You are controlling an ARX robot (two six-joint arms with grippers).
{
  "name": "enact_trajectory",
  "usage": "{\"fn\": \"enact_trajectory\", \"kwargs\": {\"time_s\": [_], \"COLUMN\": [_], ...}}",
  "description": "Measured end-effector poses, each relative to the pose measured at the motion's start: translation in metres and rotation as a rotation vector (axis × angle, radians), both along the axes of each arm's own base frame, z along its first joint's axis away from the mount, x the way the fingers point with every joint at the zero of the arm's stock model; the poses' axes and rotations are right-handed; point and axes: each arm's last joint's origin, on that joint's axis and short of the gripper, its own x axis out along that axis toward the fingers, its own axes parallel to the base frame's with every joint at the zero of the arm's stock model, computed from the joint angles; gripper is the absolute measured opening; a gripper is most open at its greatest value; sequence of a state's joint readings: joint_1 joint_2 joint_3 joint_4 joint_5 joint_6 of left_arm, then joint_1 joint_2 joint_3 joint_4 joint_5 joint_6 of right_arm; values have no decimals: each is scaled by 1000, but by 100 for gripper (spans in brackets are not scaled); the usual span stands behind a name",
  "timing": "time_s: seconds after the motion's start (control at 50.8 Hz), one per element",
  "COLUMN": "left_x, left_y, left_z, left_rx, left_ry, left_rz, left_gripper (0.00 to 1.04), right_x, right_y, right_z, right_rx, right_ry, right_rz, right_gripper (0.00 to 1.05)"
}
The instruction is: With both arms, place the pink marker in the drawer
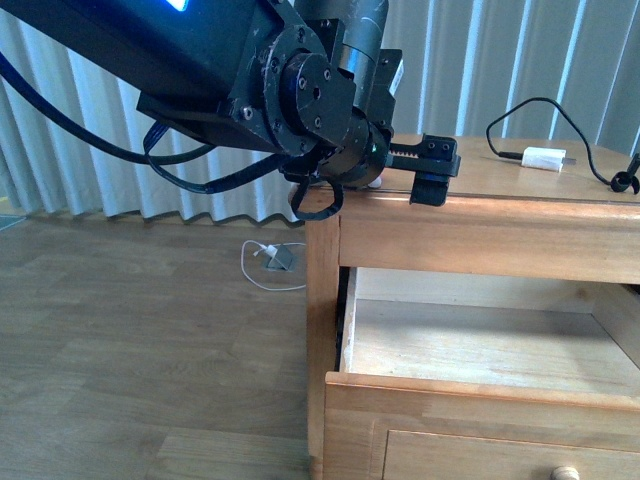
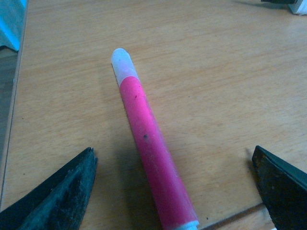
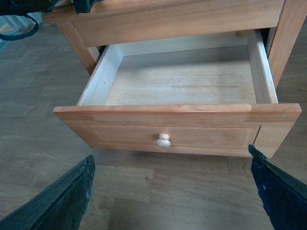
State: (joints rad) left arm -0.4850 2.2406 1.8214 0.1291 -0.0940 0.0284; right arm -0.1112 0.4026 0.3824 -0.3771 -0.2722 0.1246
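The pink marker point(image 2: 148, 143) lies flat on the wooden cabinet top point(image 2: 216, 72), its white rounded end point(image 2: 121, 61) pointing away from my left gripper. My left gripper point(image 2: 172, 151) is open, low over the top, with one finger point(image 2: 67, 191) on each side of the marker and neither touching it. In the front view the left gripper point(image 1: 432, 170) sits over the top's left front edge, and the arm hides the marker. The drawer point(image 1: 480, 350) stands pulled open and empty. My right gripper point(image 3: 171, 158) is open and empty over the floor in front of the drawer's front panel point(image 3: 201, 136) and knob point(image 3: 163, 141).
A white charger block point(image 1: 545, 158) with a black cable point(image 1: 520, 108) lies at the back right of the cabinet top. A small grey object with a white cable point(image 1: 275, 258) lies on the wooden floor to the cabinet's left. Curtains hang behind.
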Motion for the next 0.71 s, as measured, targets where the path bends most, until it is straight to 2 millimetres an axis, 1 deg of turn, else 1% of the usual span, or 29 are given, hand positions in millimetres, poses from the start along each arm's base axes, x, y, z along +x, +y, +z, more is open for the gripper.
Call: {"fn": "enact_trajectory", "kwargs": {"time_s": [0.098,0.138,0.177,0.335,0.355,0.433,0.453,0.512,0.571,0.63,0.709], "left_x": [1,1,1,1,1,0,0,-1,-4,-7,-12], "left_y": [-2,-2,-2,-2,-2,0,1,4,7,10,14], "left_z": [2,2,2,2,1,1,1,1,1,2,2], "left_rx": [17,20,23,29,30,36,37,42,38,28,21], "left_ry": [25,28,31,33,34,34,33,33,29,21,1], "left_rz": [7,8,12,14,15,22,23,22,7,-14,-50], "left_gripper": [99,94,87,66,60,46,45,30,19,15,15], "right_x": [0,0,0,0,0,0,0,0,0,0,0], "right_y": [0,0,0,0,0,0,0,0,0,0,0], "right_z": [0,0,0,0,0,0,0,0,0,0,0], "right_rx": [0,0,0,0,0,0,0,0,0,0,0], "right_ry": [0,0,0,0,0,0,0,0,0,0,0], "right_rz": [0,0,0,0,0,0,0,0,0,0,0], "right_gripper": [96,96,96,96,96,96,96,96,96,96,96]}}
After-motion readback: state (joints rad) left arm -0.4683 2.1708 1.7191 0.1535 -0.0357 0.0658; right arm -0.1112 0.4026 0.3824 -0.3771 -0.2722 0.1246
